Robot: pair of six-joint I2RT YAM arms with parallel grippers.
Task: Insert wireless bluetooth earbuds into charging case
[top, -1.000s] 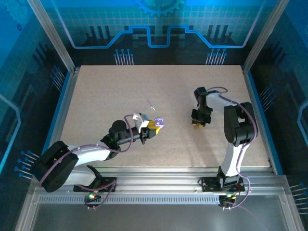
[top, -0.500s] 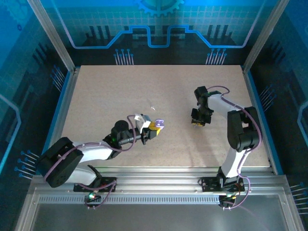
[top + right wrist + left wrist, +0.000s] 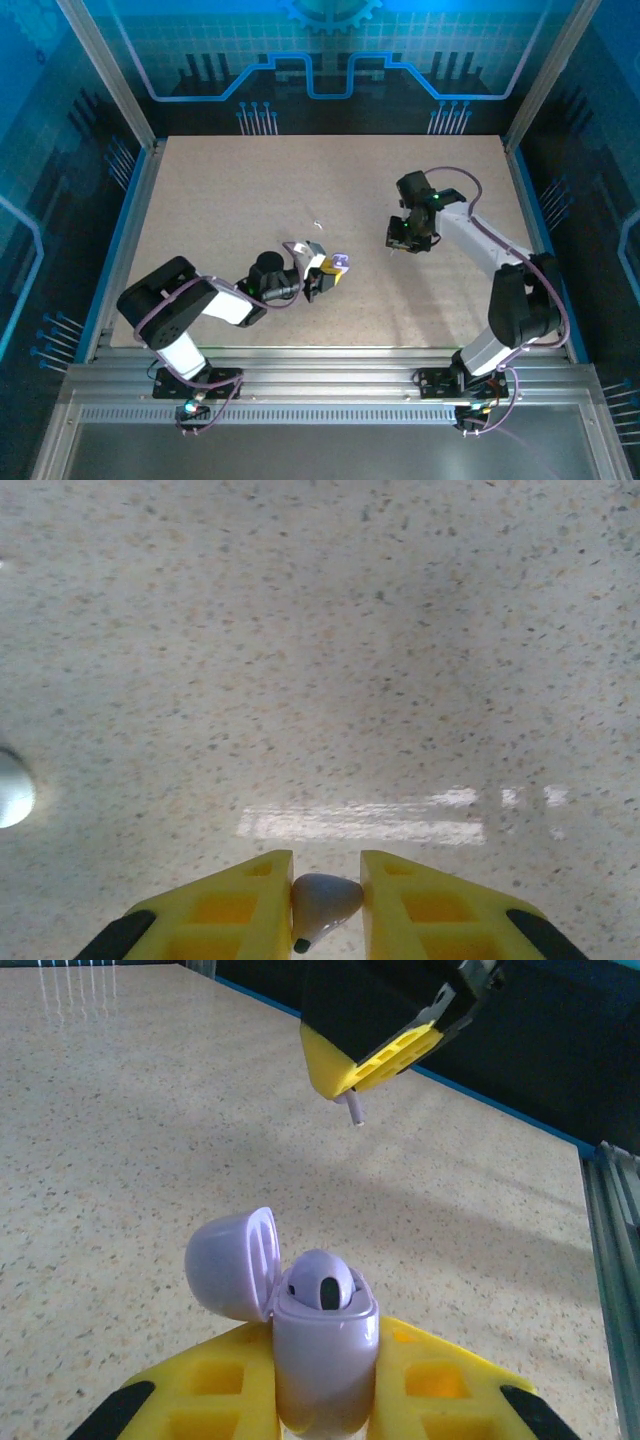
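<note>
While your left gripper [image 3: 330, 272] is clamping the charging case [image 3: 325, 1355] between its yellow fingers, closed snugly on the case's lower body, the case is sitting upright with its lid [image 3: 232, 1263] swung open to the left. One seated earbud [image 3: 322, 1282] is resting in the case's well, its dark end facing out. You are holding the case well above the table [image 3: 250, 180], and it is not touching the surface.

Your right gripper [image 3: 325, 885] is hanging beyond the case and to its right, well apart from it. Its jaws are standing nearly closed and pinching a second earbud [image 3: 353, 1110]. From the left wrist camera, that earbud's thin stem is poking down below the yellow finger, above and behind the open case. From the right wrist camera, its rounded body is wedged between the two fingertips.

A tiny white speck [image 3: 318, 224] is lying on the table beyond the case, slightly to its left. You cannot tell what it is.
</note>
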